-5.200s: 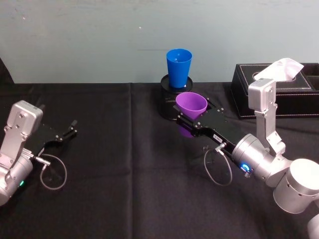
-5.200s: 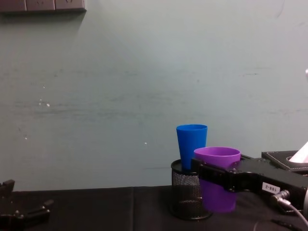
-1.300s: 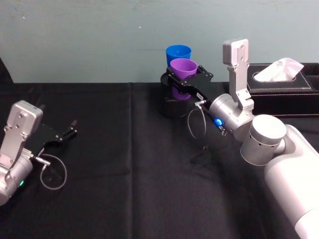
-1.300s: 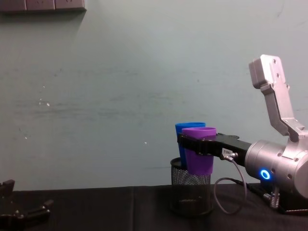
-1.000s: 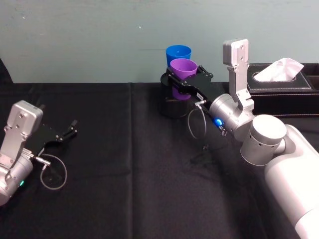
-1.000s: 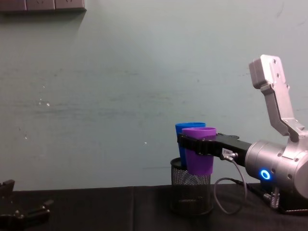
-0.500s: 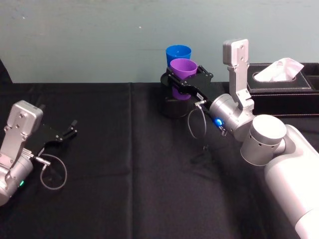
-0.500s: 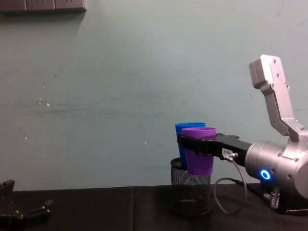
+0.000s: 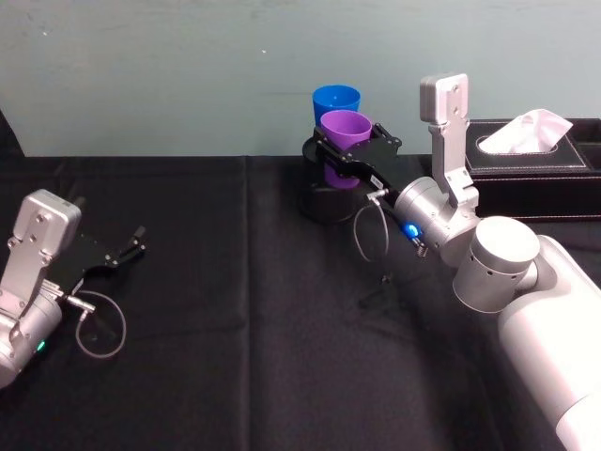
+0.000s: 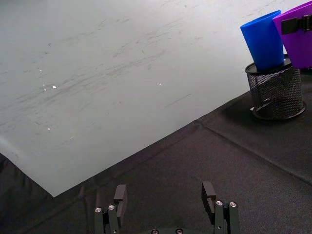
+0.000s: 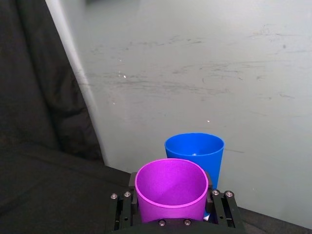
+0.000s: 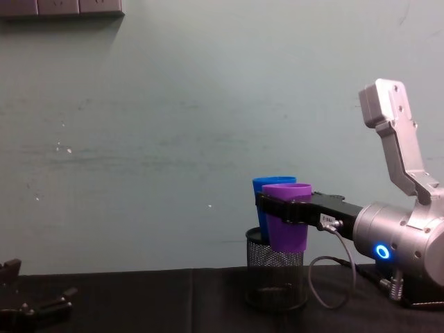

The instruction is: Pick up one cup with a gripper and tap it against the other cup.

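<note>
Over black cloth [image 9: 235, 329], right hand [image 9: 346, 146] grips purple cup [image 9: 345, 125] beside blue cup [image 9: 335, 98]; left hand [image 9: 139, 241] rests open.

- A pale blue-green wall [image 12: 173, 104] fills the background, matt and evenly lit, with faint horizontal scuffs and a few small white specks [image 12: 66, 147].
- Grey wall plates [image 12: 59, 7] sit in a row at the chest view's upper left.
- The counter [image 9: 235, 310] is covered by a black cloth [image 9: 169, 395] right up to the wall, with a straight crease [image 9: 246, 225] running front to back.
- A dark drape [image 11: 34, 78] hangs beside the wall in the right wrist view.
</note>
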{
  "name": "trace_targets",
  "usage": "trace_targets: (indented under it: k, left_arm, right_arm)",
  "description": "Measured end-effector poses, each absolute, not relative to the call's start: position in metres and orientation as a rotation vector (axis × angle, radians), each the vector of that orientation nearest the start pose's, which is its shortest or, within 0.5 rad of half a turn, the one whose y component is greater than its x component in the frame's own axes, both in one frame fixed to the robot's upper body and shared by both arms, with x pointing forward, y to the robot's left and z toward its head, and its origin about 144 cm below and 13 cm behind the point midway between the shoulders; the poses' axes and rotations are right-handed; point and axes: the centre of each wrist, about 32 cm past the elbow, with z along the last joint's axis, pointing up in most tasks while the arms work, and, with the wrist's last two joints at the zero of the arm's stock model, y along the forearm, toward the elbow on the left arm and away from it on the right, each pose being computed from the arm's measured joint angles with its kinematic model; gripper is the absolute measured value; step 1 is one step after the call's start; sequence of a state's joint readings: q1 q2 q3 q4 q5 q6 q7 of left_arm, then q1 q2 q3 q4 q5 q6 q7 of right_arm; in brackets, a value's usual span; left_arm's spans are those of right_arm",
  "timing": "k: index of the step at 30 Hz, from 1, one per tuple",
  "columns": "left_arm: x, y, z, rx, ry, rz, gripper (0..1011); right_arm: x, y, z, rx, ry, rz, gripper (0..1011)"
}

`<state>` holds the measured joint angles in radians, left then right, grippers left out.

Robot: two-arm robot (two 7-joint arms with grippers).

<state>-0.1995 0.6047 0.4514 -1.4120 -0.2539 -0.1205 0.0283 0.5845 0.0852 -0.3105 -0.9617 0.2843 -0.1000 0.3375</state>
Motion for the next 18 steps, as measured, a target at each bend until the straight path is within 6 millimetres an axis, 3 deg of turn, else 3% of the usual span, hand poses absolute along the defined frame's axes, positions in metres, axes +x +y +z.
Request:
trace_targets:
  k: [18]
  left_arm:
    - [0.4886,0.3097,1.1398,0.304,-0.285,1.248,1000]
  right_arm:
    - [0.6096,-0.187,1.1775,0.062,0.001,-1.034,734]
